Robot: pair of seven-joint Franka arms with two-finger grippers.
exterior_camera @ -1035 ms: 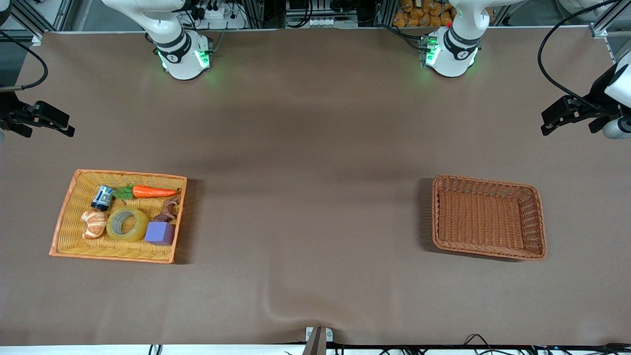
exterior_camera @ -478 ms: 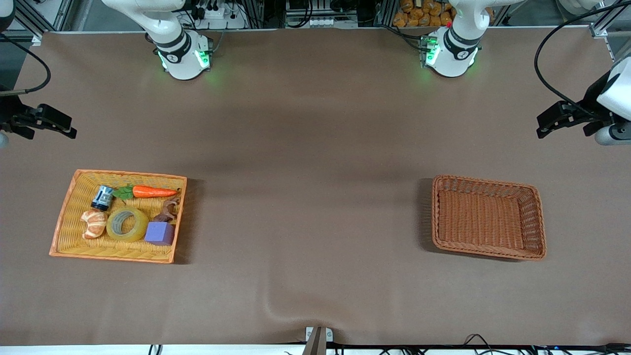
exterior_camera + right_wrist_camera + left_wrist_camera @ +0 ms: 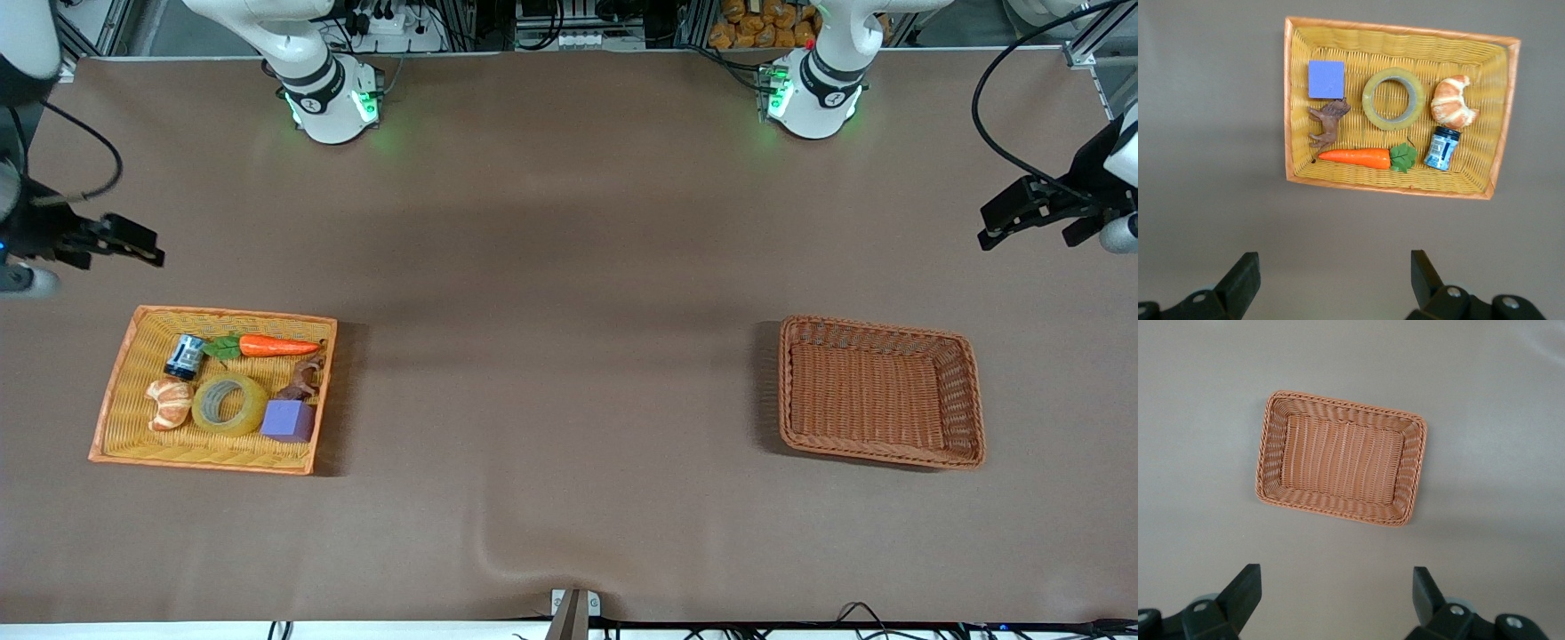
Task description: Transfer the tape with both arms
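Sitting at the very start of the transfer: nothing gripped yet, tape [image 3: 229, 404] lying flat in the yellow tray [image 3: 124, 373] at the right arm's end of the table.

Sharing that tray with a croissant [image 3: 169, 403] touching the tape on one side, a purple cube [image 3: 288, 420] just beside it on the other, plus a small jar [image 3: 184, 356], a carrot [image 3: 277, 346] and a brown animal figure [image 3: 302, 380] farther from the front camera than the tape.

Hovering with the right gripper [image 3: 1331, 283] up in the air, off the tray's edge that lies farthest from the front camera, over bare table, jaws spread wide and empty. The tray is filling the upper part of the right wrist view.

Hanging with the left gripper [image 3: 1338, 600] high near the brown basket [image 3: 965, 356], over bare table, jaws wide too, nothing held. Looks like waiting for the handover.

Judging the step in hand as the right arm's approach to the tape. Next move probably calling for:
- getting over the tape, then dropping straight down
- straddling the ring wall, one finger in the core, one outside
- keeping clear of croissant and cube, both crowding the ring
- lifting, carrying away from the tray toward the basket for the handover
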